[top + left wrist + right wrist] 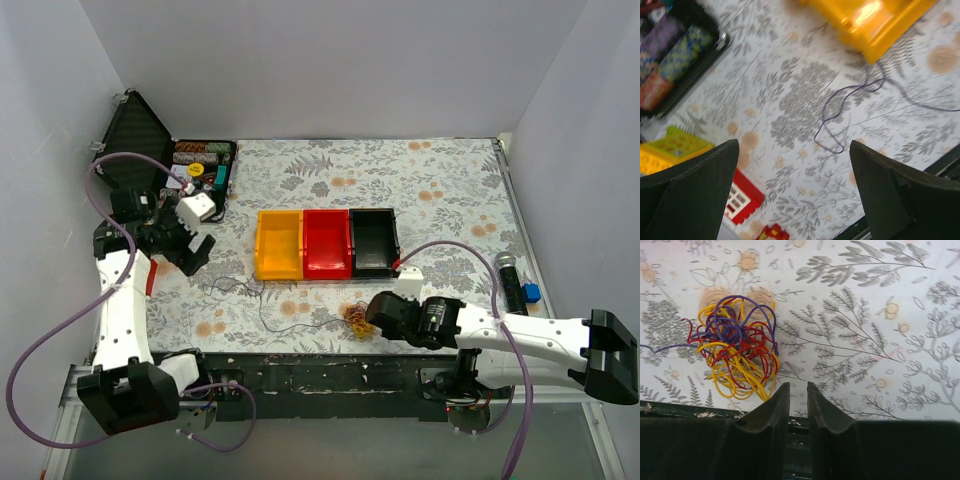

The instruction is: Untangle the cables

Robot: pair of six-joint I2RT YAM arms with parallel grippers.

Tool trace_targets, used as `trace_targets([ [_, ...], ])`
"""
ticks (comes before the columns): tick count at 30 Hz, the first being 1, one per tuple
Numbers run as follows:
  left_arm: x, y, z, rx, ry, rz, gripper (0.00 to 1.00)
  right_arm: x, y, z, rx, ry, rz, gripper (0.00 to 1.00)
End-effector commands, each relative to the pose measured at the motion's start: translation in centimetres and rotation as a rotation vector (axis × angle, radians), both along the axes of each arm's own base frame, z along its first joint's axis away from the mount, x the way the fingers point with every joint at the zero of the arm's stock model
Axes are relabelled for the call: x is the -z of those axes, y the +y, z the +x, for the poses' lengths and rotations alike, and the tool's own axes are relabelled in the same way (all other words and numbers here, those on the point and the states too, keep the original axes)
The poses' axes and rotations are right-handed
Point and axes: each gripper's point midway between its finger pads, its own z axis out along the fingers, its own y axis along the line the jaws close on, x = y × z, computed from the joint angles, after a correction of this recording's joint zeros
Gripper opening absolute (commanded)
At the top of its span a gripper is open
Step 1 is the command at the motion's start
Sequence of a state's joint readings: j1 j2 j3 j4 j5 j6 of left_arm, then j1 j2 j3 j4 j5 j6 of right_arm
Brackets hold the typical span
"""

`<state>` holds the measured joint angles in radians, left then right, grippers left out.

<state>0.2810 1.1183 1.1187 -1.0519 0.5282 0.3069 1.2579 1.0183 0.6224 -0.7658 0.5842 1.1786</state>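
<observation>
Right gripper (798,386): fingers almost together with only a slit between them, nothing held. It sits at the counter's near edge, just right of the cables (737,347), a yellow, red and purple tangle lying near the middle of that edge. One purple strand (832,115) trails left toward the yellow bin (870,22); left gripper (794,145) has fingers wide apart, empty, above that strand toward the left edge.
</observation>
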Motion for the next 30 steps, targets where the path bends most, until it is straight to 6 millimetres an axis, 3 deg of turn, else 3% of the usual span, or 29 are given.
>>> trace_targets([
  [1, -2.8, -6.7, -1.9, 0.155, 0.02, -0.155, 0.94, -1.6, 4.0, 1.2, -0.113, -0.065, 0.1, 0.28],
  [4, -3.2, -12.7, -3.3, 0.269, 0.103, -0.267, 0.91, -1.6, 4.4, 1.4, -0.118, -0.069, 0.099, 0.29],
  [8, -2.3, -19.8, -6.0, 0.428, 0.205, -0.31, 0.91, -0.8, 4.2, 1.3, -0.11, -0.062, 0.091, 0.39],
  [10, -0.8, -22.9, -7.8, 0.501, 0.239, -0.29, 0.91, -0.5, 4.3, 1.2, -0.11, -0.058, 0.1, 0.43],
  [12, 2.6, -25.3, -10.0, 0.574, 0.286, -0.211, 0.91, -0.3, 4.0, 1.2, -0.091, -0.058, 0.099, 0.43],
  [17, 7.4, -27.4, -9.6, 0.613, 0.317, -0.146, 0.98, 0.3, 3.8, 1.0, -0.072, -0.048, 0.113, 0.42],
  [26, 11.1, -30.2, -9.5, 0.736, 0.293, -0.117, 0.98, 1.5, 3.6, 0.4, -0.029, -0.027, 0.178, 0.38],
  [30, 13.4, -31.2, -10.4, 0.775, 0.333, -0.089, 0.9, 1.9, 3.5, 0.2, -0.024, -0.019, 0.197, 0.35],
])
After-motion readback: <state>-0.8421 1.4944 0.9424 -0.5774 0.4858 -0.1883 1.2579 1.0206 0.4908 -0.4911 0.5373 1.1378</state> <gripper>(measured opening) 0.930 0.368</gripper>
